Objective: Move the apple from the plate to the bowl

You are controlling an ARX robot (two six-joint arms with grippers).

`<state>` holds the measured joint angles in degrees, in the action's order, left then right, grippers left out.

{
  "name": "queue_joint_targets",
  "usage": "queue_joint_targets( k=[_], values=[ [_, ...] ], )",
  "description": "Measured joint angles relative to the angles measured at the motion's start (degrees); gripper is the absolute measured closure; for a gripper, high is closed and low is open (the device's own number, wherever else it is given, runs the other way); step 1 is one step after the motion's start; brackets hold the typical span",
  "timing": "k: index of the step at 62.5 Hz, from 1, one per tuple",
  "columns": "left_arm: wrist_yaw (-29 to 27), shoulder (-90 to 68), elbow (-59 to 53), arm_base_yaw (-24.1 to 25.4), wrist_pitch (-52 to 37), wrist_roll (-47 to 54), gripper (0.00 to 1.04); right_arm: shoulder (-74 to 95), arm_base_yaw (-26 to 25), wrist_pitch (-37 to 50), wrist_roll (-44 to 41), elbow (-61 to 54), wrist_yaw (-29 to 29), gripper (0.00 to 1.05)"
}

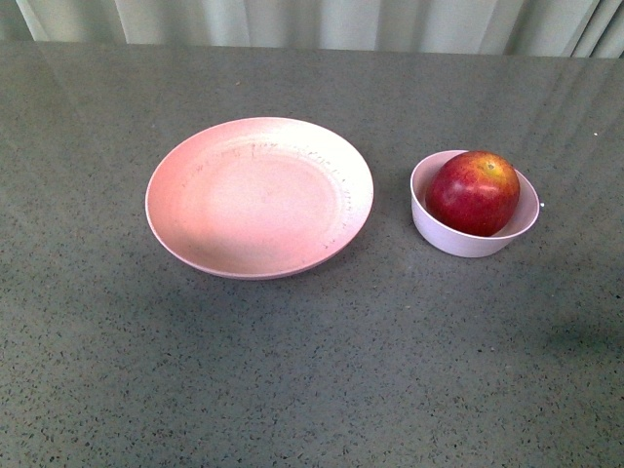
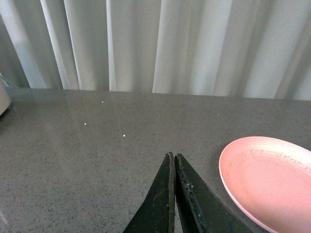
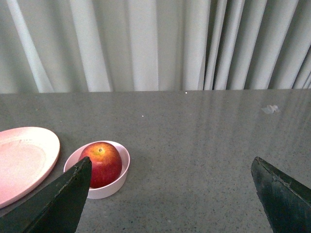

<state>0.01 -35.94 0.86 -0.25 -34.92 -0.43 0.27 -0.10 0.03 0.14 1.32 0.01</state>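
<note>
Neither arm shows in the front view, so each arm's pose can be read only from its own wrist camera. The left wrist view cuts the plate (image 2: pixel 272 177) off at its edge, and a pale object at the table's far left is only a sliver, too little to identify. In the right wrist view the near finger covers part of the bowl's (image 3: pixel 114 182) front wall.

The left gripper (image 2: pixel 173 156) hangs high above bare grey table (image 1: pixel 312 390), just left of the plate, its two dark fingers pressed together with nothing between them. The right gripper (image 3: pixel 170 167) is spread wide, fingertips far apart, empty, hovering above the table on the near right side of the bowl and pointing toward the curtain (image 3: pixel 146 43).

The apple (image 1: pixel 473 192) sits inside the bowl (image 1: pixel 458 239), filling most of it, stem dimple up. The bowl stands just right of the plate (image 1: pixel 195 249), apart from it. The plate holds nothing, showing only faint dark specks.
</note>
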Motion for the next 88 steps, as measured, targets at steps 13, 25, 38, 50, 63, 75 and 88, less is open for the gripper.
queue_joint_targets(
  k=[13, 25, 38, 50, 63, 75, 88],
  values=[
    [0.0, 7.0, 0.0, 0.0, 6.3, 0.0, 1.03, 0.0, 0.0, 0.0, 0.0, 0.0, 0.0, 0.09],
    [0.0, 13.6, 0.0, 0.0, 12.6, 0.0, 1.03, 0.0, 0.0, 0.0, 0.0, 0.0, 0.0, 0.09],
    [0.0, 19.4, 0.0, 0.0, 18.3, 0.0, 1.03, 0.0, 0.0, 0.0, 0.0, 0.0, 0.0, 0.09],
    [0.0, 22.6, 0.0, 0.0, 21.6, 0.0, 1.03, 0.0, 0.0, 0.0, 0.0, 0.0, 0.0, 0.09],
    [0.0, 25.5, 0.0, 0.0, 24.4, 0.0, 1.03, 0.0, 0.0, 0.0, 0.0, 0.0, 0.0, 0.09],
    [0.0, 34.9, 0.0, 0.0, 34.6, 0.0, 1.03, 0.0, 0.0, 0.0, 0.0, 0.0, 0.0, 0.09],
    [0.0, 35.1, 0.0, 0.1, 34.9, 0.0, 1.03, 0.0, 0.0, 0.0, 0.0, 0.0, 0.0, 0.09]
  ],
)
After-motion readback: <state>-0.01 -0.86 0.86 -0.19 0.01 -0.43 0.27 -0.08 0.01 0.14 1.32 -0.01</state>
